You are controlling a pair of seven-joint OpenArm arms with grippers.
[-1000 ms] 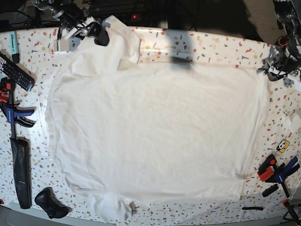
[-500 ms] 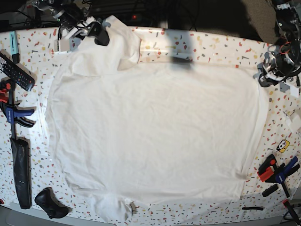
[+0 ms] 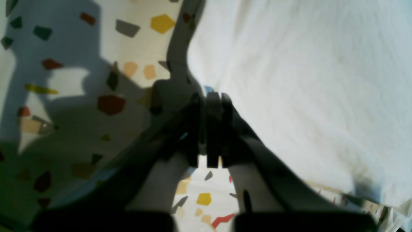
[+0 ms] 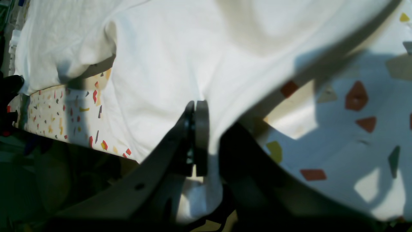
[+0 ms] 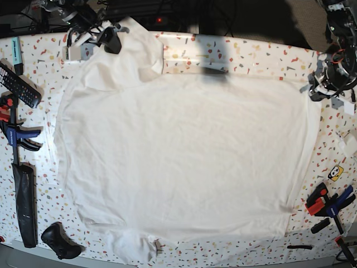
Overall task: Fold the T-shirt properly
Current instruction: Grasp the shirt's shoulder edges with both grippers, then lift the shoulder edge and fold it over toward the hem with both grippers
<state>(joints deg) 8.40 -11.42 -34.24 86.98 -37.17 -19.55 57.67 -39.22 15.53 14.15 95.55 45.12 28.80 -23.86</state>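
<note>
Now both grippers have closed: right gripper (image 4: 198, 135) pinches the T-shirt (image 5: 184, 156) sleeve; left gripper (image 3: 209, 129) pressed together at the hem corner, cloth grip unclear. Lift likely next.

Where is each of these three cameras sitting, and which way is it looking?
Base: overhead, looking straight down at the T-shirt spread on the speckled table; both arms show at the far corners.
Left wrist: on the left arm, looking along its left gripper, jaws shut at the cloth's edge.
Right wrist: on the right arm, looking along its right gripper, jaws shut on cloth.
Shared: all three show the white shirt and the terrazzo top.
</note>
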